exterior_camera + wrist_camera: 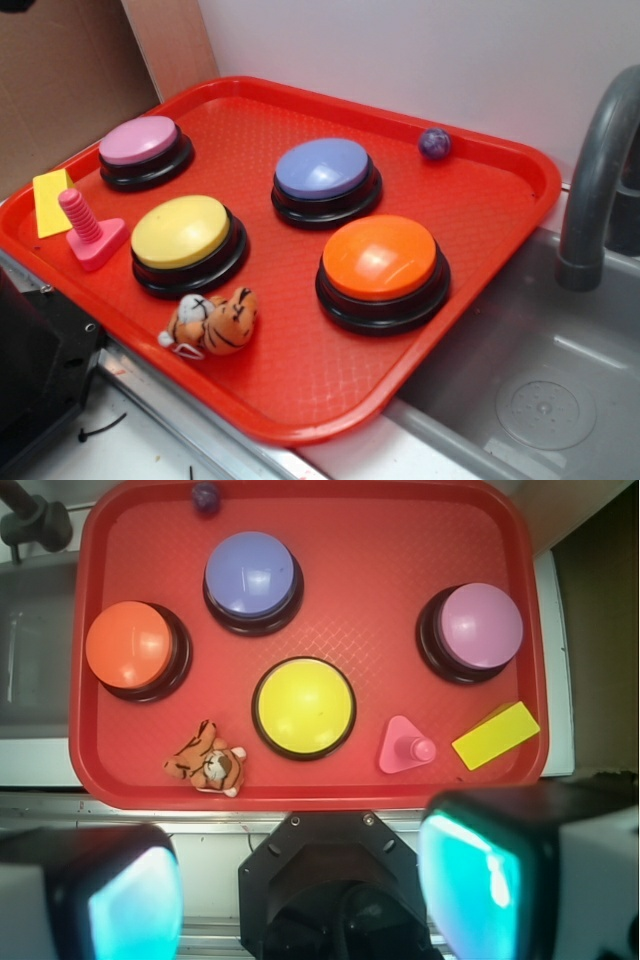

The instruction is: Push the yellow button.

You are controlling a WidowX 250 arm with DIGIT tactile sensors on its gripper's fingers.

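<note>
Yellow button (304, 706): rigid, smooth dome on black base, judged slippery; no grasp needed, dome centre to be pressed squarely. Gripper (300, 890) jaws held apart, high above red tray (370, 570).

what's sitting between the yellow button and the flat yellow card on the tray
A pink bolt-shaped toy on a triangular base stands between the yellow button and the yellow card. Both the wrist and exterior views show it.

red tray (500, 250) | yellow button (181, 232); orange, blue, pink buttons | tiger toy (212, 322); pink bolt (88, 230); yellow card (50, 202); purple ball (434, 143)
</note>
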